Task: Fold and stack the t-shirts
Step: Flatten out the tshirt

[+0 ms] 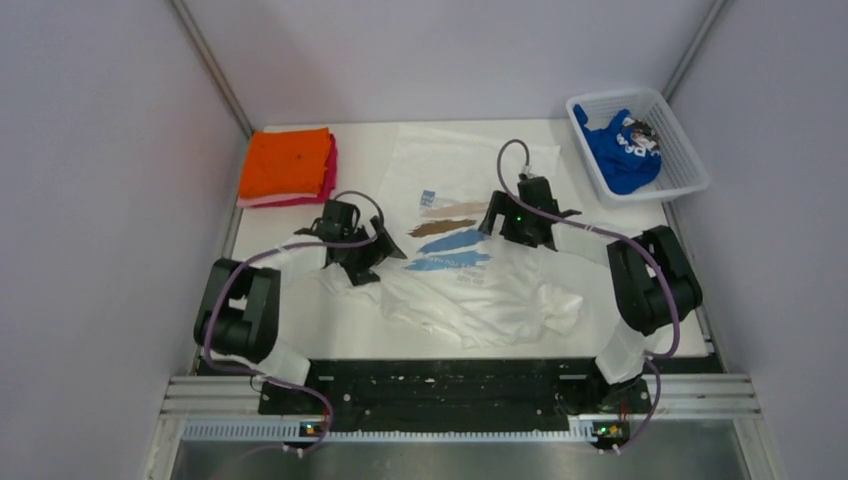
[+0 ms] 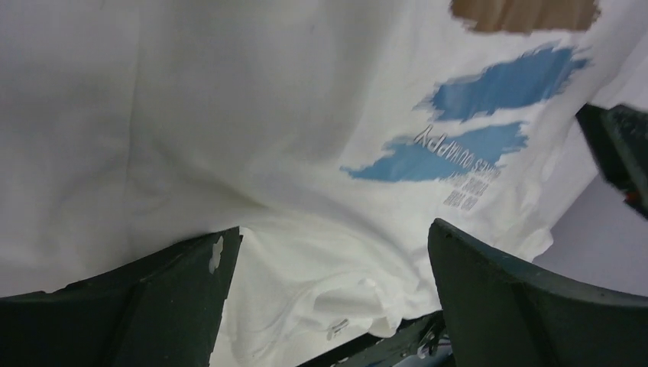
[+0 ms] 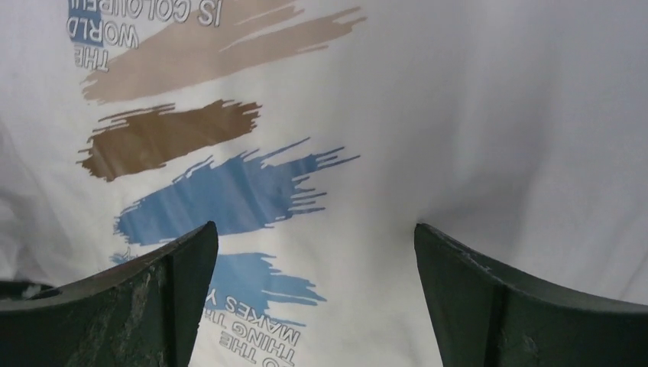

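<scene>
The white t-shirt with blue and brown brush strokes (image 1: 455, 275) lies spread mid-table, its near part bunched in folds. My left gripper (image 1: 362, 255) hovers over its left edge, jaws wide apart, only cloth (image 2: 328, 260) below them. My right gripper (image 1: 520, 225) sits over the shirt's right upper part, open too, with the print (image 3: 229, 191) under it. An orange t-shirt (image 1: 287, 160) lies folded on a pink t-shirt (image 1: 325, 180) at the back left. The blue t-shirt with white lettering (image 1: 622, 150) lies crumpled in the basket.
A white mesh basket (image 1: 690, 160) stands at the back right corner. Grey walls close in the table on three sides. A black rail (image 1: 450, 385) with both arm bases runs along the near edge.
</scene>
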Available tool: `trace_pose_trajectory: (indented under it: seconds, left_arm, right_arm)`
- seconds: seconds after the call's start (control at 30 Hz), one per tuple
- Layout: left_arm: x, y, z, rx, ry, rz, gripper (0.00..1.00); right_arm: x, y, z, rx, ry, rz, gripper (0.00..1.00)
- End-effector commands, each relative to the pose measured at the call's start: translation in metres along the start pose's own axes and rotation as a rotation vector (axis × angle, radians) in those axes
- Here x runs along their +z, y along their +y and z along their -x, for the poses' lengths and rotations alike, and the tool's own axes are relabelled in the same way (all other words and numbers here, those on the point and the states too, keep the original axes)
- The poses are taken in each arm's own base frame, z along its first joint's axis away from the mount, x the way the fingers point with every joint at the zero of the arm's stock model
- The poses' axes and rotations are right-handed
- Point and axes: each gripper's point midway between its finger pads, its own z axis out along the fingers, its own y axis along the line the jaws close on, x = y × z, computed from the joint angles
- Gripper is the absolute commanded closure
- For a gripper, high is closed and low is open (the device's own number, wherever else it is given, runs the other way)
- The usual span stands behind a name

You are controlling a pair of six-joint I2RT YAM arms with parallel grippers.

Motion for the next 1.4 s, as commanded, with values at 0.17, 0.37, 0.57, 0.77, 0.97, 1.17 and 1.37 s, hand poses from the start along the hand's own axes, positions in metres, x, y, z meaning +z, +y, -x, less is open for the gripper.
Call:
trace_pose_trajectory:
  seconds: [0.17,0.37,0.57,0.77,0.97,1.17,1.37]
  left_arm:
    - [0.080,-0.038,0.161,0.005,-0.116,0.092,0.01]
    - [0.119,-0.126,0.267,0.101,-0.168,-0.141,0.01]
    - [0.059,-0.177,0.297,0.251,-0.317,-0.213,0.01]
    - [-0.031,-0.148,0.244,0.293,-0.374,-0.043,0.01]
    - [-0.077,-0.071,0.092,0.268,-0.313,0.100,0.01]
    - [-0.093,0.028,-0.045,0.144,-0.117,0.245,0.11]
    - [-0.097,0.069,-0.117,0.086,0.026,0.249,0.25]
  right_arm:
    - [-0.024,0.058,-0.109,-0.048,0.147,0.178,0.03]
    - [-0.054,0.186,-0.160,-0.204,0.238,0.543,0.03]
    - [-0.068,0.226,-0.097,-0.278,0.008,0.547,0.01]
    - [-0.089,0.133,-0.025,-0.101,-0.147,0.271,0.01]
    - [-0.101,-0.007,-0.023,0.063,-0.179,-0.085,0.01]
    - [-0.122,-0.069,-0.029,0.107,-0.185,-0.282,0.04]
    - [-0.121,-0.078,-0.034,0.113,-0.167,-0.332,0.06]
